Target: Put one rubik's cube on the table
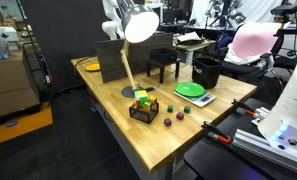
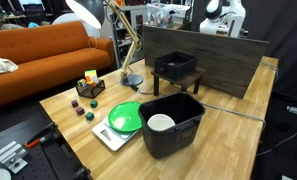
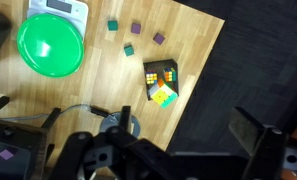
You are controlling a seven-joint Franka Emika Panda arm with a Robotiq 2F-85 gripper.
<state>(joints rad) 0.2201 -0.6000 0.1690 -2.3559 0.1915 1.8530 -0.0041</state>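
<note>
Multicoloured rubik's cubes (image 3: 164, 95) seen in small black basket (image 3: 146, 72), frame centre, on light-brown wooden table (image 3: 98, 90). Black gripper (image 3: 153, 150) spread wide, empty.

Table (image 1: 178, 140): we see light-brown wood in plank stripes.
Plate (image 3: 50, 45): we see bright green.
Rubik's cube (image 3: 164, 95): we make out mixed squares, yellow and green among them.
Small blocks (image 3: 136, 28): purple and teal.
Bin (image 2: 173, 125): black.
Stand (image 2: 176, 68): black.
Sofa (image 2: 38, 50): orange.

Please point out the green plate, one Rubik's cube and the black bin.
green plate (image 3: 51, 45), wrist view, its middle.
Rubik's cube (image 3: 164, 96), wrist view, its top face.
black bin (image 2: 175, 140), an exterior view, its near wall.
</note>
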